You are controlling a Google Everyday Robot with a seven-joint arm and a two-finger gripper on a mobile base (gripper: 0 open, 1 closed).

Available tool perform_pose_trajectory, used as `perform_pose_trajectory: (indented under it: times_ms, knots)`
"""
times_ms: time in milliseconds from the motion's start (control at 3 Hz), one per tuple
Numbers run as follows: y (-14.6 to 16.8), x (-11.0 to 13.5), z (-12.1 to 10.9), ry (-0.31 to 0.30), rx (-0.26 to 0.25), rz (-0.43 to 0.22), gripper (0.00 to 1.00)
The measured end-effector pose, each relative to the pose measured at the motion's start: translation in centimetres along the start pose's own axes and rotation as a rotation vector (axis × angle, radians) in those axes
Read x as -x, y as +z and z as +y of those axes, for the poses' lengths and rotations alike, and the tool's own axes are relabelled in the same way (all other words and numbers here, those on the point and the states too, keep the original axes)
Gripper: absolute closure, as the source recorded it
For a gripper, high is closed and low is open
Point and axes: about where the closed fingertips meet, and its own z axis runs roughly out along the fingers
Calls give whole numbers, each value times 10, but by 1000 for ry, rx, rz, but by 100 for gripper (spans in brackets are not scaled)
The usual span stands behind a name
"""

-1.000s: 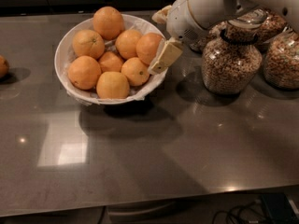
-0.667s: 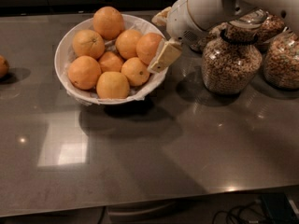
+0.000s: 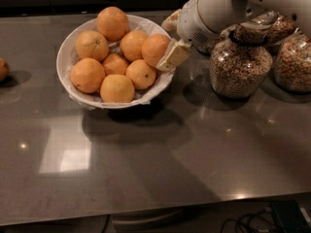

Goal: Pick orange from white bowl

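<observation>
The white bowl (image 3: 65,47) stands at the back left of the dark counter, lined with crinkled white paper and holding several oranges. The deep-orange orange (image 3: 151,47) lies at the bowl's right rim. My gripper (image 3: 163,46) reaches in from the upper right over that rim. Its pale fingers (image 3: 173,56) stand apart, one at the near side and one at the far side of this orange's right half. The orange still rests among the others in the bowl.
Glass jars of cereal (image 3: 240,64) stand right of the bowl, under my arm, with another (image 3: 294,64) at the far right. A lone orange (image 3: 2,68) lies at the counter's left edge. The counter's front edge runs along the bottom.
</observation>
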Motion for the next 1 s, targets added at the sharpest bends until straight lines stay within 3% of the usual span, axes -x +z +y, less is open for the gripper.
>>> perform_pose_trajectory:
  times_ms: [333,1000]
  knots:
    - [13,-3,-4,-3,14,6,35]
    - [22,2,0,-15,40,2,30]
